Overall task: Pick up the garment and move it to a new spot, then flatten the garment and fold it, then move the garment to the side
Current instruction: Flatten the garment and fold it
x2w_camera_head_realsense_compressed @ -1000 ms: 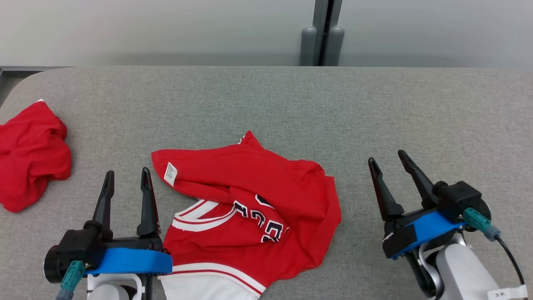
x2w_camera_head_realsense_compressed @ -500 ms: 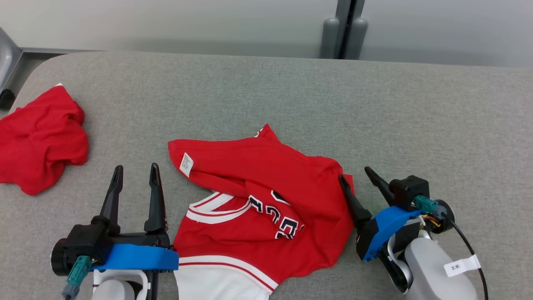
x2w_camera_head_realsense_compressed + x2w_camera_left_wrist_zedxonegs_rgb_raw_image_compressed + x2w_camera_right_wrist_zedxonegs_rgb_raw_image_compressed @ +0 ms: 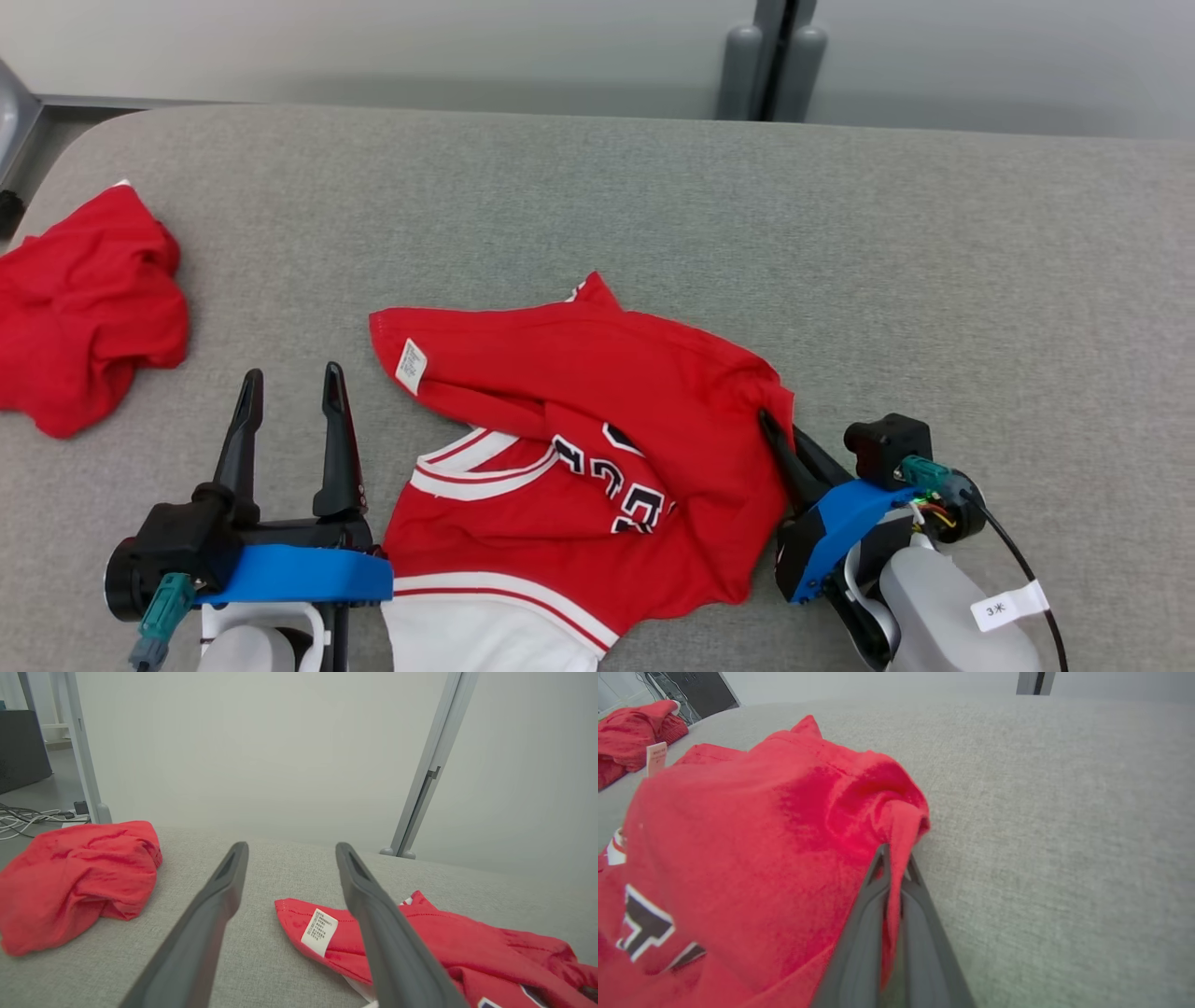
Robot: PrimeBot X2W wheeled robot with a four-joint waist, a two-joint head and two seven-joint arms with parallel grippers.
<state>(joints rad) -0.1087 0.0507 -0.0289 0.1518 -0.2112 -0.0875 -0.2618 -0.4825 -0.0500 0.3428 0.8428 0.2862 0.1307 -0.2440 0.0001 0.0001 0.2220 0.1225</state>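
The right hand [image 3: 777, 427] has swung in from 3 o'clock and now clenches the right edge of the garment [image 3: 607, 392], which lies crumpled at the near middle of the counter [image 3: 653, 205]. The left hand [image 3: 289, 375] waits released at 9 o'clock. The lift looks ready to begin.

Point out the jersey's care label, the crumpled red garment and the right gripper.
care label [image 3: 410, 365], head view, middle of tag.
crumpled red garment [image 3: 84, 308], head view, bunched centre.
right gripper [image 3: 895, 858], right wrist view, between fingertips pinching jersey [image 3: 738, 835].
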